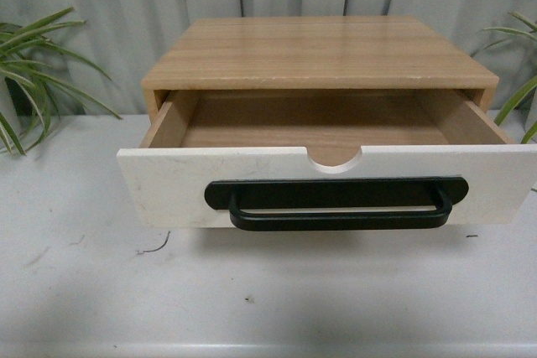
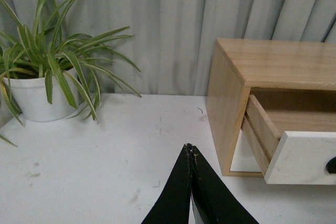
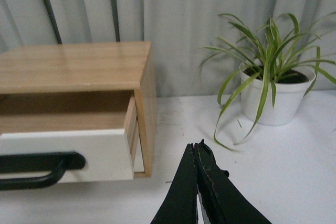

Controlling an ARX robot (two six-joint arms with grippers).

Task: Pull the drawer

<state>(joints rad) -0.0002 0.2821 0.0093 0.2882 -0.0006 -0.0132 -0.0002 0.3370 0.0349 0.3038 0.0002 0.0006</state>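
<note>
The cabinet (image 1: 315,52) sits on the desk (image 1: 84,291) at the centre of the front view, its drawer (image 1: 168,186) pulled out toward the lower frame. The handle (image 1: 336,204) lies across the drawer front, below the notch (image 1: 334,157). One plant (image 1: 29,73) stands at the left edge, another plant (image 1: 516,73) at the right edge, curtain (image 1: 109,6) behind everything.

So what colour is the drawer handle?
Black, on the white drawer front. The handle shows best in the front view.

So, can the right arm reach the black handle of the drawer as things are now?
Probably yes. The right pincer is shut, off to the side of the drawer, and nothing lies between it and the black handle. It would have to open first.
</note>
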